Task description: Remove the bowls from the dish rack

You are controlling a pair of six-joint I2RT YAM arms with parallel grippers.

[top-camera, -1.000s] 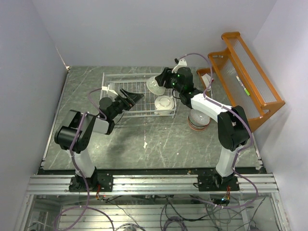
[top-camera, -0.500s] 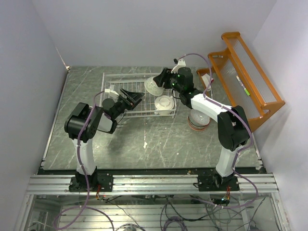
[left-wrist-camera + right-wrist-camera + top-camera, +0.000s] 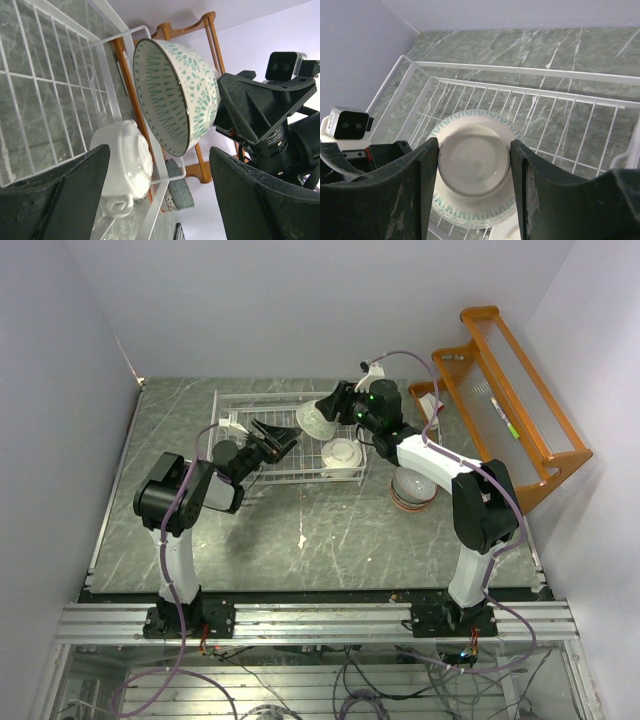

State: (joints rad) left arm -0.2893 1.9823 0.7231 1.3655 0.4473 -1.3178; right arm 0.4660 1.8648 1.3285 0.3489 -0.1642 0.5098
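a green marbled table point(image 3: 330, 540) is seen from above, with an orange wooden rack point(image 3: 520, 410) stood along its far right edge. the white wire dish rack point(image 3: 262, 395) is set on the far middle of the table, and both arms are reached over it. the right gripper point(image 3: 335, 406) is held above the right part of the dish rack, and its jaws are pinched on the base of a green-patterned bowl point(image 3: 316, 420), with one finger on each side of the foot ring in the right wrist view point(image 3: 470, 170). that bowl is lifted clear of the wires and tipped on its side, its mouth turned left. the left gripper point(image 3: 272, 440) is held over the near left part of the dish rack, pointed at the bowl's mouth, and its jaws are spread wide with nothing between them. a cream bowl point(image 3: 342, 455) with a small handle is left upside down in the near right corner of the dish rack, below the lifted one. a stack of bowls point(image 3: 412, 488) is placed upright on the table just right of the dish rack, a grey one on top.
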